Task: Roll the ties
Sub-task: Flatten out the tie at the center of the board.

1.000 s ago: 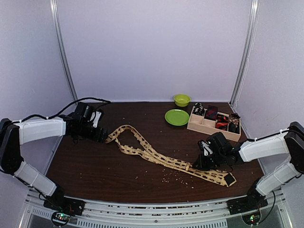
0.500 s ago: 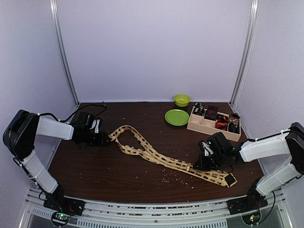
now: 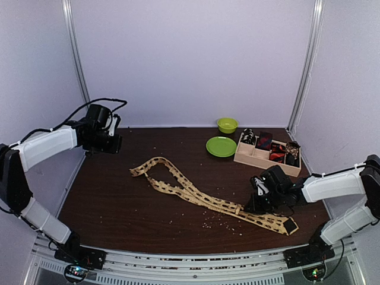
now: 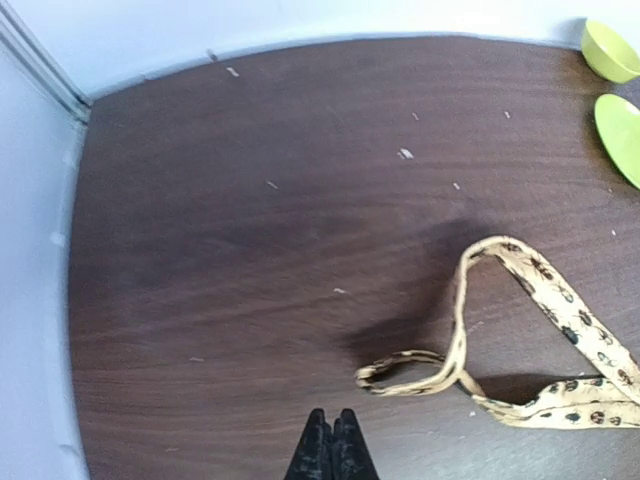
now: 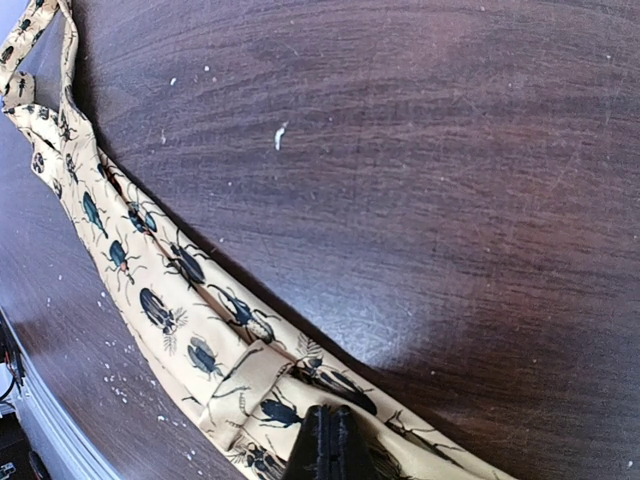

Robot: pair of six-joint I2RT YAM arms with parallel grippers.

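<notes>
A long tan tie (image 3: 196,196) with dark beetle prints lies loosely across the table from centre left to front right. Its narrow end curls in a small loop (image 4: 410,365). My left gripper (image 3: 113,144) hangs shut and empty above the back-left table, well away from that loop; in its wrist view the black fingertips (image 4: 332,420) touch each other. My right gripper (image 3: 252,205) is shut, its tips (image 5: 327,412) pressing on the tie's (image 5: 150,260) wide part beside a fabric fold. No cloth shows between the fingers. Small rolled ties (image 3: 264,141) sit in the tray.
A wooden compartment tray (image 3: 267,160) stands at the back right. Left of it are a green plate (image 3: 221,146) and a green bowl (image 3: 227,124), also at the left wrist view's right edge (image 4: 622,125). Crumbs dot the table near the tie.
My left gripper has shut, risen and pulled back to the left, away from the tie's narrow end, which now lies free and slightly shifted. The right arm has stayed put.
</notes>
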